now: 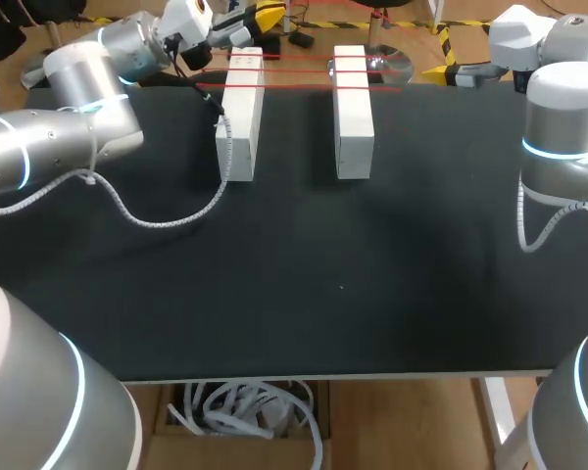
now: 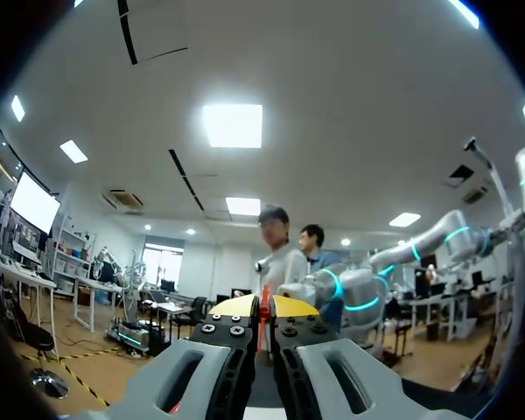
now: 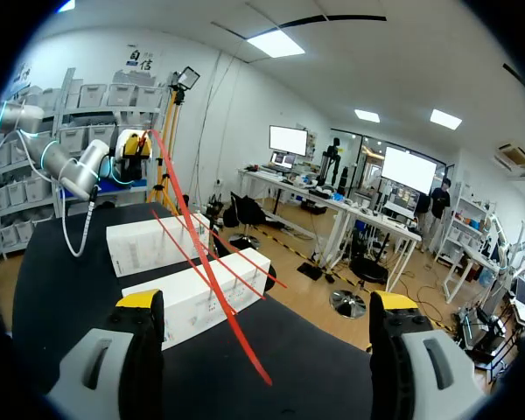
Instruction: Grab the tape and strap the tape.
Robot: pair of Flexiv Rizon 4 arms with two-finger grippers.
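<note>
Left wrist view: a strip of red tape point(image 2: 264, 331) is held pinched between the closed fingers of the left gripper point(image 2: 264, 308), raised at the far edge of the black surface point(image 1: 294, 294), by the far end of the left white box. From there the tape runs through the air toward the right gripper, while three separate strips lie across the left white box point(image 1: 237, 117) and the right white box point(image 1: 353, 117), both set at the far side. The right gripper point(image 3: 267, 304) is held far right with its fingers spread wide and nothing between them but a loose strand passing in the air. A slip is judged possible if the thin tape is pulled at an angle, and the boxes could be dragged by too much tension. No roll is seen.
</note>
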